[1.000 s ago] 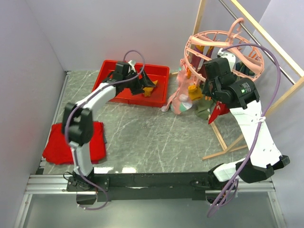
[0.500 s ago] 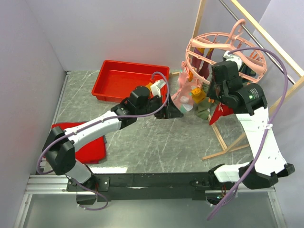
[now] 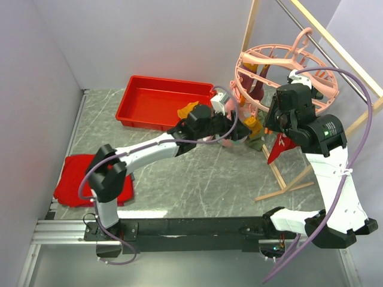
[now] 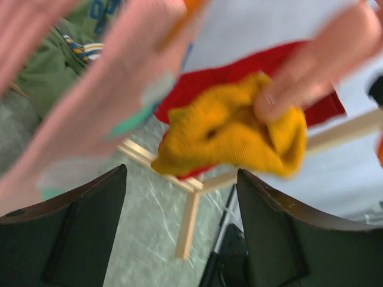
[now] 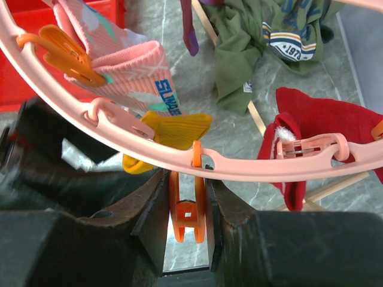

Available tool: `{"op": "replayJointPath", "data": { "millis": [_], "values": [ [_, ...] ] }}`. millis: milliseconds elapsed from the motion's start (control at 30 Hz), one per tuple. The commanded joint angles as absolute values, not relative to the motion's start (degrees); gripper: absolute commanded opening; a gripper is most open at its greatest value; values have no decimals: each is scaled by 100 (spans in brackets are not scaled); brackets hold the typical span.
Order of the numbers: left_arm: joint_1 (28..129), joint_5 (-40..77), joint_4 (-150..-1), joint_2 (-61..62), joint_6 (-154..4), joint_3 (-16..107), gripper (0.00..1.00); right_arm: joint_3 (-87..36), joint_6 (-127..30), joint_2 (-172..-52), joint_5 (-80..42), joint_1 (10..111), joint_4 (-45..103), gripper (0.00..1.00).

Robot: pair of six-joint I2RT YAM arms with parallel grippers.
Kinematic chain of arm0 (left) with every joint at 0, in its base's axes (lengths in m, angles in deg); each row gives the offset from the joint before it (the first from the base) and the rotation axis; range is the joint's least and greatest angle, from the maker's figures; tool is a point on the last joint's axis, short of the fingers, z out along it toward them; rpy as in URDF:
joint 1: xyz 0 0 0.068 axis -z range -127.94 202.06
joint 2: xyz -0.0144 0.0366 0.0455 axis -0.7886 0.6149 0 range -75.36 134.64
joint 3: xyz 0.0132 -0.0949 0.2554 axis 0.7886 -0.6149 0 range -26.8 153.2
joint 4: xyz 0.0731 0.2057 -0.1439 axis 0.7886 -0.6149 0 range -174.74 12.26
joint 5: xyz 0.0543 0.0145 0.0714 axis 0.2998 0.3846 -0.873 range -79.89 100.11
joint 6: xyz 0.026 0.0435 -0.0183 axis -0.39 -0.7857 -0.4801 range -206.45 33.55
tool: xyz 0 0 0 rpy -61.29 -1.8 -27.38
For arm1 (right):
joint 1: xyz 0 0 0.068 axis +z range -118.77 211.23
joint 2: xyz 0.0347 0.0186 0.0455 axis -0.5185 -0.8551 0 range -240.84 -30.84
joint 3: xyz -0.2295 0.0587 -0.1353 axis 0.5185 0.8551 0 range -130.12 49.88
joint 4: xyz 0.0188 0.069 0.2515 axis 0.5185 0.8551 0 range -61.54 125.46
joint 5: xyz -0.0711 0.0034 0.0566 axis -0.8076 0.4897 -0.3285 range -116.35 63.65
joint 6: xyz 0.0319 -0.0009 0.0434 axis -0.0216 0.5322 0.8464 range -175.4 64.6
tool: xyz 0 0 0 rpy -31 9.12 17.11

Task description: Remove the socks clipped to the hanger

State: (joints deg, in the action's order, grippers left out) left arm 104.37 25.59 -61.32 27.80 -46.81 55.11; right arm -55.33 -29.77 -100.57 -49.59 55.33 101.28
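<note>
The pink ring hanger (image 3: 286,67) hangs from the metal rod; it also shows in the right wrist view (image 5: 251,169). My right gripper (image 5: 187,179) is shut on an orange clip (image 5: 187,210) dangling from the ring; in the top view it (image 3: 272,119) sits under the ring. The mustard sock (image 5: 170,133) hangs just beyond that clip. A pink and mint sock (image 5: 122,66), an olive sock (image 5: 245,54), a red sock (image 5: 296,143) and a maroon sock (image 5: 190,27) hang around it. My left gripper (image 4: 179,179) is open and empty, just below the mustard sock (image 4: 230,137), beside the pink sock (image 4: 102,101).
A red tray (image 3: 157,101) stands at the back left, with a mustard piece (image 3: 189,110) at its near right corner. A flat red cloth (image 3: 75,179) lies at the front left. The wooden frame's foot (image 3: 281,176) stands on the table under the hanger.
My left arm has swung from the red tray rightward to the hanger's socks. My right gripper has stayed at the ring, which has tilted and shifted slightly.
</note>
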Motion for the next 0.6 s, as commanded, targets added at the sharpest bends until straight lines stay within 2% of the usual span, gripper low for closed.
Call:
{"op": "replayJointPath", "data": {
  "millis": [0,67,167,267,367,467,533,567],
  "values": [
    [10427,2364,-5920,3168,-4848,6240,76,-5436,-3009,-9922,-4815,5496,10106,0],
    [10427,2460,-5771,3274,-4708,6363,75,-5480,-3018,-9931,-4815,5496,10132,0],
    [10427,2653,-5612,3415,-4576,6434,68,-5533,-3053,-9931,-4841,5487,10132,0],
    [10427,2751,-5630,3486,-4540,6461,50,-5568,-3079,-9948,-4824,5470,10132,0],
    [10427,2716,-5525,3416,-4496,6356,37,-5577,-3105,-9957,-4806,5461,10106,0],
    [10435,2681,-5691,3398,-4619,6469,28,-5629,-3141,-9992,-4797,5452,10115,0],
    [10427,2663,-5893,3354,-4672,6470,31,-5673,-3167,-10010,-4806,5461,10132,0],
    [10427,2663,-5902,3284,-4672,6339,41,-5691,-3176,-10001,-4815,5443,10132,0]
  ]
}}
